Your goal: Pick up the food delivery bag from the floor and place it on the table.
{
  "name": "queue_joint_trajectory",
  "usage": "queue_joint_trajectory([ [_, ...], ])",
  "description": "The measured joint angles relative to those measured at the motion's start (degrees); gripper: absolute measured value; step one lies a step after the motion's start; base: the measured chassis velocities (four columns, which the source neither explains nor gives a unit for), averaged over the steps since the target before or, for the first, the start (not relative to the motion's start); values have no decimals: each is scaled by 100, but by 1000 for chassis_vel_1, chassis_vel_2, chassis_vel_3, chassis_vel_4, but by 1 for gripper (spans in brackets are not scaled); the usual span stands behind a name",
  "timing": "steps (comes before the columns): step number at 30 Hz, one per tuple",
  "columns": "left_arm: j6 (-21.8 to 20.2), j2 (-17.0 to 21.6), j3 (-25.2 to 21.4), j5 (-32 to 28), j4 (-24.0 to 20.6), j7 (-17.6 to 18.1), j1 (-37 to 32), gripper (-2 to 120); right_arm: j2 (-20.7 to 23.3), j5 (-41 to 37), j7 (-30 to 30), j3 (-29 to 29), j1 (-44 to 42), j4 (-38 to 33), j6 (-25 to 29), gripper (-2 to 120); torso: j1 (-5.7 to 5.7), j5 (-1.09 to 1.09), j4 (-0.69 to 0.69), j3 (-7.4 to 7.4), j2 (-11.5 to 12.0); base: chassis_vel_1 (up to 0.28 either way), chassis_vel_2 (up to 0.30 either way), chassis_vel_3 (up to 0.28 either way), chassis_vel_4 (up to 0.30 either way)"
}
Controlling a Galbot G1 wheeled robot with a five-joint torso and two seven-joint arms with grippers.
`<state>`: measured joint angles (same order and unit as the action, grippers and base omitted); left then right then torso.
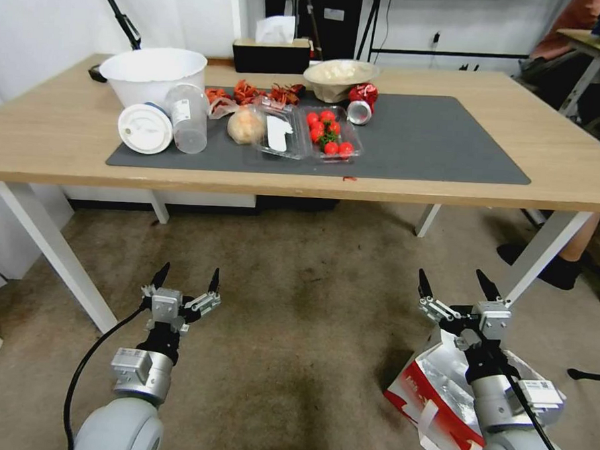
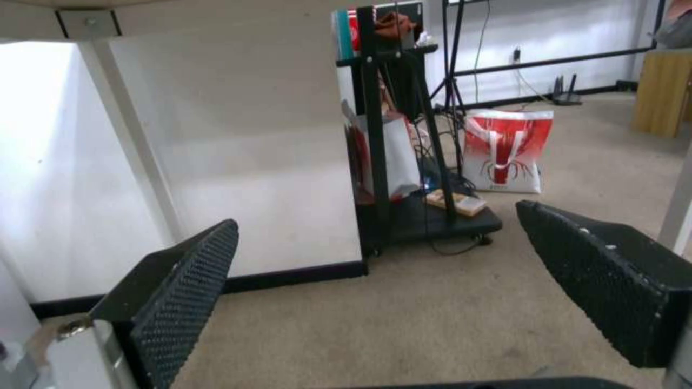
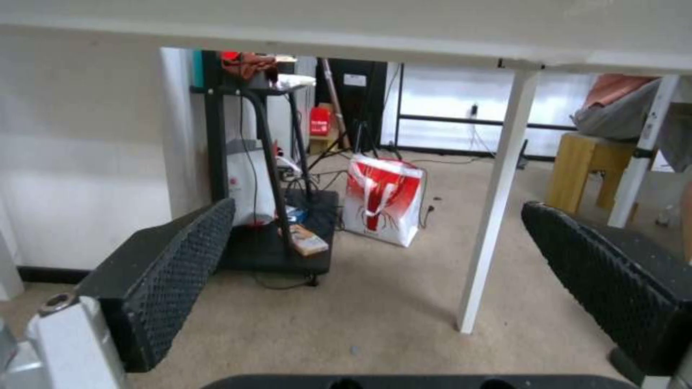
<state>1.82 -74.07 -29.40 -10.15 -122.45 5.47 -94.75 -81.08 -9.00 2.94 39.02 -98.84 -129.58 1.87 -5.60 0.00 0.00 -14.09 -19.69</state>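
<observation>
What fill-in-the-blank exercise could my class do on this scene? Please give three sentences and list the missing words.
1. The food delivery bag sits on the ____, under the right arm.
2. Both the left gripper and the right gripper have their fingers ____.
3. On the table, the tomatoes lie in a clear ____.

Missing words: floor; open; container

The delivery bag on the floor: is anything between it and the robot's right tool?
Nothing visible does. The food delivery bag sits on the floor directly under the right arm, and the open right tool hovers just beyond it.
</observation>
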Motion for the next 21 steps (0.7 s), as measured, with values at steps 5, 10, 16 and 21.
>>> queue_joint_trajectory([
  [5,-1,-14,-13,38,0,-15,-6,97,5,0,10,-8,22,29,0,100,39,0,0,74,113,0,0,0,0],
  [10,-1,-34,-18,43,6,-18,-5,97,19,-10,10,-7,17,21,-62,100,75,0,0,156,230,0,0,0,0],
  [16,-2,-41,-15,46,27,-18,4,97,15,-20,3,-5,8,28,-74,100,116,0,0,272,388,0,0,0,0],
  [21,-1,-46,-25,47,30,-18,4,97,-1,-20,-18,-8,3,27,-56,100,139,0,0,333,472,0,0,0,0],
])
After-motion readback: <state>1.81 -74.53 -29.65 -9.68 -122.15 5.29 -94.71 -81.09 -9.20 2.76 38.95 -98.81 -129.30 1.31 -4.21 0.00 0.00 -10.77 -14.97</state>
